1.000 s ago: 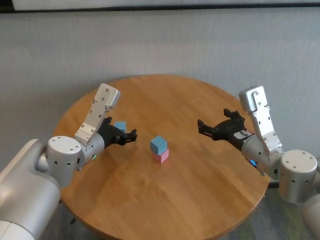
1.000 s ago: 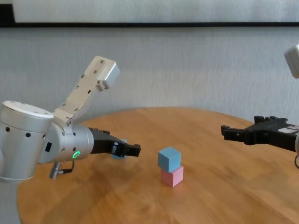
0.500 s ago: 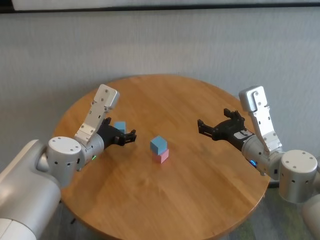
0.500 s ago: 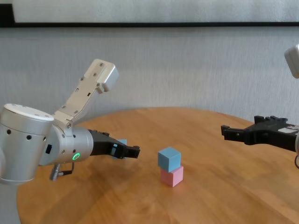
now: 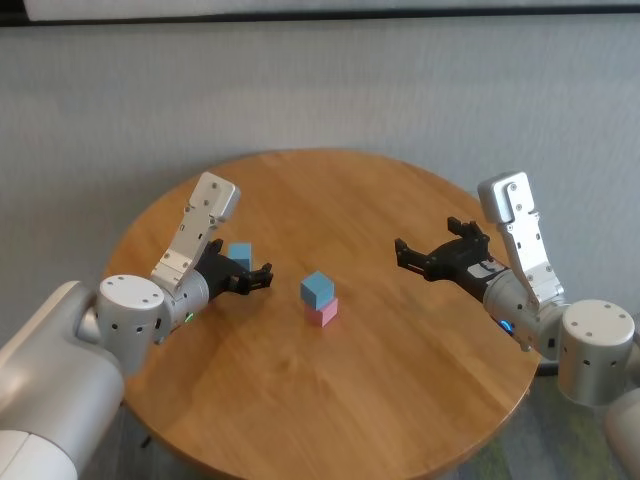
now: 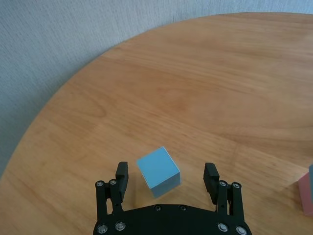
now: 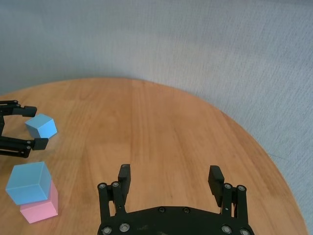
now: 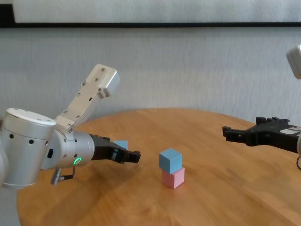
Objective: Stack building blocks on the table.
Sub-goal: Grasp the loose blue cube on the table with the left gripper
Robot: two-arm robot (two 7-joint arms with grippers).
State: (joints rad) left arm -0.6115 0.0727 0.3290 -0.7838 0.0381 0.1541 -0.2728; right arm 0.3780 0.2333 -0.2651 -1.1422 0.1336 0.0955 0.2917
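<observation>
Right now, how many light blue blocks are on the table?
2. One light blue block sits on the pink block near the table's middle. The other lies on the wood between the open left gripper's fingers. None seems hidden.

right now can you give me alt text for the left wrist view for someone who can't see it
The left gripper hangs with its jaws open on either side of a loose light blue cube on the round wooden table, not touching it. The edge of the pink cube shows at one side of the picture.
</observation>
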